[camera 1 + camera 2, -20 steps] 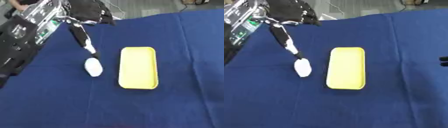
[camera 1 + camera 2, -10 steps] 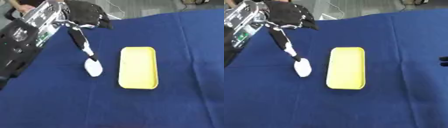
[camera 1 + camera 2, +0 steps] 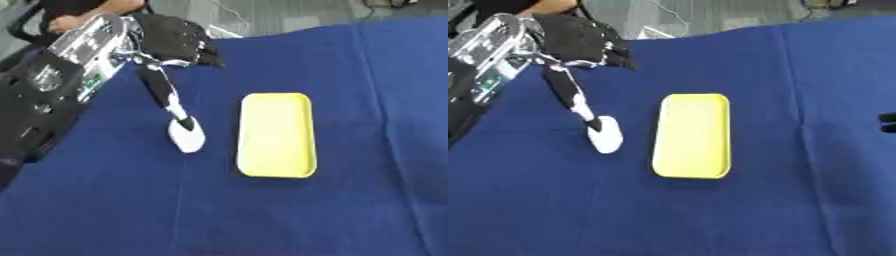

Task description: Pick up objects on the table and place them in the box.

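Step in hand: the left hand point(image 3: 175, 42) is reaching in from the upper left of the frame toward the small white object point(image 3: 185, 137); the pick-up looks not yet made.

Left hand: most of its fingers are curling dark against the palm, while one long digit point(image 3: 166, 97) is stretching straight down and right, its dark tip touching or just meeting the upper end of the white object. Nothing is being held or pinched; I cannot tell whether the tip is pressing or only resting there.

White object: it is lying flat on the blue-covered bench point(image 3: 350, 75), left of centre, an oval pale shape just beside the yellow tray.

Box: the yellow tray point(image 3: 276, 135), shallow with rounded corners, is sitting near the centre of the frame, empty, its long side running up and down. It is apart from the white object, with a strip of blue cloth between.

Right hand: only a dark sliver is showing at the right edge point(image 3: 888, 122) in the right eye view; its fingers cannot be made out.

Next move, as a judgement: the hand needs to be lowering, bringing thumb and fingers to either side of the white object, closing round it, lifting, then carrying it rightward over the tray.

Risk: a single fingertip is likely to push the object rather than lift it.
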### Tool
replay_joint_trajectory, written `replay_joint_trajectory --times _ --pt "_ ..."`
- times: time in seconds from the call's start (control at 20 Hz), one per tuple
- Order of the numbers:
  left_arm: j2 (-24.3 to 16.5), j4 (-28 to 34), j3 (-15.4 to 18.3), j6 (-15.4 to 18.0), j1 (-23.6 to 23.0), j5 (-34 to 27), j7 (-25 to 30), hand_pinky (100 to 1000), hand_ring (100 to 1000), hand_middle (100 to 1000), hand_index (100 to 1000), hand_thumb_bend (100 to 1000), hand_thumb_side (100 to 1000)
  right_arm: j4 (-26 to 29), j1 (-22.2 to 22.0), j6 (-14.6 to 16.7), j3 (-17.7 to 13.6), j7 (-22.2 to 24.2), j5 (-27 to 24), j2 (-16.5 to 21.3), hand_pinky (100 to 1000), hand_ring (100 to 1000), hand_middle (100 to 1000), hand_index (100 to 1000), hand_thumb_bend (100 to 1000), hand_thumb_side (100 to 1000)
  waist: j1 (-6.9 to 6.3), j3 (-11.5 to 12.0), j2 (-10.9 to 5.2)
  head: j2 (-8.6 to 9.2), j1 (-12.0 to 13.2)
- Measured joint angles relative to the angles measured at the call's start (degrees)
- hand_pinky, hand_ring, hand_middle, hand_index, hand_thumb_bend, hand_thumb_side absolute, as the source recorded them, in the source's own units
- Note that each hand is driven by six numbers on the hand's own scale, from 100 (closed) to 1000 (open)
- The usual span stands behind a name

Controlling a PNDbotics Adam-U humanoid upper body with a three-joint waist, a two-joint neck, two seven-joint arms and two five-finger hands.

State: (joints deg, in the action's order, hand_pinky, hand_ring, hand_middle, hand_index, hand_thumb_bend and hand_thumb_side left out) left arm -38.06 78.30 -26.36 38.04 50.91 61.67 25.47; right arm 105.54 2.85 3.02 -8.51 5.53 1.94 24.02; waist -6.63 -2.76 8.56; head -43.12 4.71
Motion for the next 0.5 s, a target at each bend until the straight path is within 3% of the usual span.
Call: replay_joint_trajectory --times 0.25,0.5 --pt "0.06 -1.49 -0.04 0.02 -1.00 -0.25 -0.02 890 895 830 954 865 994 0.00 0.01 0.00 0.00 0.01 -0.03 0.00 671 688 886 971 309 790 0.03 0.00 0.01 0.01 0.00" --pt "0.74 -6.30 1.17 -0.97 -2.19 -5.45 0.97 876 885 836 953 878 976 0.00 0.04 0.00 0.01 0.01 -0.07 -0.01 671 688 886 971 308 790 0.24 -0.04 0.24 0.04 0.00"
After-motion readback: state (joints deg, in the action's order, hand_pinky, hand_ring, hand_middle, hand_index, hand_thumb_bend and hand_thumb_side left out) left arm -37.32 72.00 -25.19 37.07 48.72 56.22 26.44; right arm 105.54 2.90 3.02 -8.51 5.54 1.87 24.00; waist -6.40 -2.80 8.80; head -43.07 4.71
